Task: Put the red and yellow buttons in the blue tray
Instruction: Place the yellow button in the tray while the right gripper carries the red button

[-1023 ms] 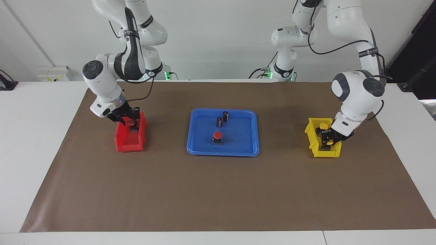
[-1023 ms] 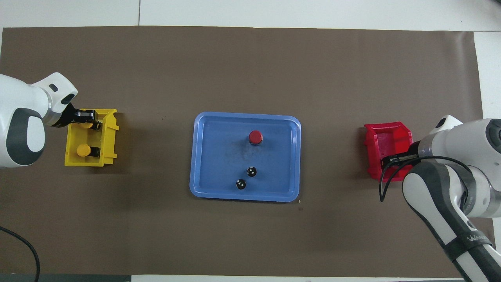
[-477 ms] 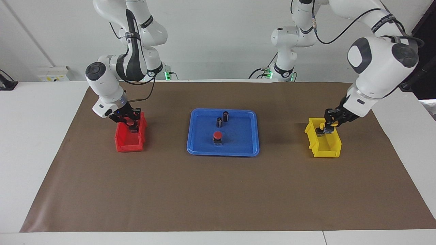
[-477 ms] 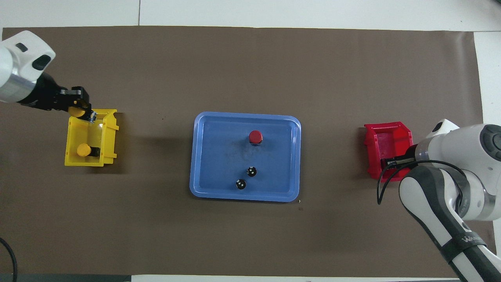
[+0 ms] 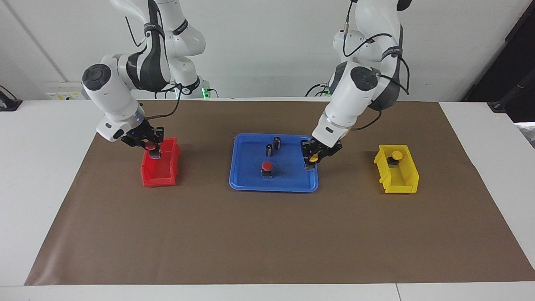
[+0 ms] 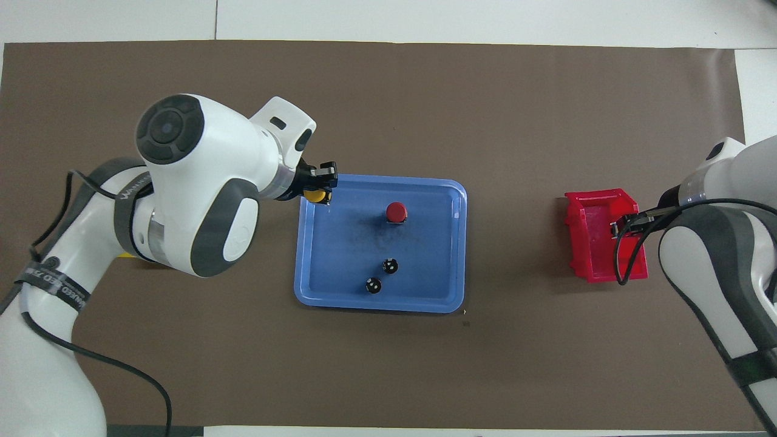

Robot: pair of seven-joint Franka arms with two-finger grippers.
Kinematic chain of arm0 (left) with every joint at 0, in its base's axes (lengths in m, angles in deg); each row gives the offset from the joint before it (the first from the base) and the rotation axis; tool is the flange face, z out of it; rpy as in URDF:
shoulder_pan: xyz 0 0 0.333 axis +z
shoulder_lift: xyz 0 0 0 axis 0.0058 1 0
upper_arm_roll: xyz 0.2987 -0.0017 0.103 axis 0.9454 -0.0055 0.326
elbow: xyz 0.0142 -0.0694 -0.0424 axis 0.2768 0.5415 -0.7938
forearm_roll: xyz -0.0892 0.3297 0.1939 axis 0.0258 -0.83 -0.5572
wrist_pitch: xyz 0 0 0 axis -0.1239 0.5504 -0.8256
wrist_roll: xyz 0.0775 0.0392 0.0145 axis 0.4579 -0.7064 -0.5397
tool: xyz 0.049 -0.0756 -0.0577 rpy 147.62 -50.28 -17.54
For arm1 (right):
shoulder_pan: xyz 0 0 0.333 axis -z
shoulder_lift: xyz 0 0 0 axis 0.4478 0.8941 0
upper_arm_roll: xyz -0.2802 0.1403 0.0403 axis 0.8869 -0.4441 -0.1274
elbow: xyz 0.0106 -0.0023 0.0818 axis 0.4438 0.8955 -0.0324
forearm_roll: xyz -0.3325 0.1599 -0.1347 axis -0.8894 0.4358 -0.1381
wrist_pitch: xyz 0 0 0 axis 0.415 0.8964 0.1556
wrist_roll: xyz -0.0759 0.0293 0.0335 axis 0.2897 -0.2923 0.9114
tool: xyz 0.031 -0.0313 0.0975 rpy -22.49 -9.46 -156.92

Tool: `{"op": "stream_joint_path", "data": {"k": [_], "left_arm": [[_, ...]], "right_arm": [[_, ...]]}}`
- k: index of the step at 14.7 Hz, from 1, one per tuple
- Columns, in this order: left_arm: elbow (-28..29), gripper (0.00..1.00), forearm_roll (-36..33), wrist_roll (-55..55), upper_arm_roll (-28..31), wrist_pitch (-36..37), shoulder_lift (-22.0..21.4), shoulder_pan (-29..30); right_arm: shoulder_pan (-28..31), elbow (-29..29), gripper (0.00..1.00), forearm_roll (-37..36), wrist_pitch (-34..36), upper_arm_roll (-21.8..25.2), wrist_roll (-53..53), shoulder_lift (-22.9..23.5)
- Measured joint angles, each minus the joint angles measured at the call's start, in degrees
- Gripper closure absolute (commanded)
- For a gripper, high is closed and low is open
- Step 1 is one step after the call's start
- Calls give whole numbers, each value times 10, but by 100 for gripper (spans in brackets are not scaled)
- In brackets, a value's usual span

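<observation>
Now the left pincer, shut on a yellow-capped push button, has swung from the small yellow bin to the flat blue plastic tray's edge, ready to set down. The right pincer has just closed on a red-capped push button and lifted it above the small red bin.

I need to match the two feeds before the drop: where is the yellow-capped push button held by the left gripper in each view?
Facing view: the yellow-capped push button hangs in the left gripper over the flat blue plastic tray's edge toward the left arm's end.
Overhead view: it shows at the tray's corner, beside the white wrist.
Shared landmark: the red-capped push button standing in the tray.
</observation>
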State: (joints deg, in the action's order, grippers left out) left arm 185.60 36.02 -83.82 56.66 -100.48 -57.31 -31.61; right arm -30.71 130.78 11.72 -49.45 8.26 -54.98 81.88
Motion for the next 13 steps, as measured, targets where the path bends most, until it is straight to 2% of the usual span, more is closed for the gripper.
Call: {"op": "stream_joint_path", "data": {"k": [2,5,8,9,10,11,12,13], "left_arm": [[1,99,1,-13,0,-38,36,-21],[1,99,3,-15,0,-84,83,-31],[-1,99,3,-15,2,-84,82,-31],[-1,95,3,-15,2,-84,82,-31],[-1,72,3,-15,2,-84,82,-31],[-1,44,3,-15,2,-84,82,-31],[-1,26,4,-15,2,-84,82,-31],[-1,21,4,-15,2,-84,82,-31]], "right_arm": [[-13,-38,75,9,8,-8,10,19],[-57,-60,75,27,3,-12,78,41],[-80,-62,75,28,-4,-13,114,47],[-83,-62,75,29,-4,-13,118,47],[-84,-63,75,31,-5,-13,124,47],[-85,-63,74,37,-5,-13,132,47],[-86,-64,74,50,-7,-13,141,47],[-89,-65,74,59,-13,-13,149,47]]}}
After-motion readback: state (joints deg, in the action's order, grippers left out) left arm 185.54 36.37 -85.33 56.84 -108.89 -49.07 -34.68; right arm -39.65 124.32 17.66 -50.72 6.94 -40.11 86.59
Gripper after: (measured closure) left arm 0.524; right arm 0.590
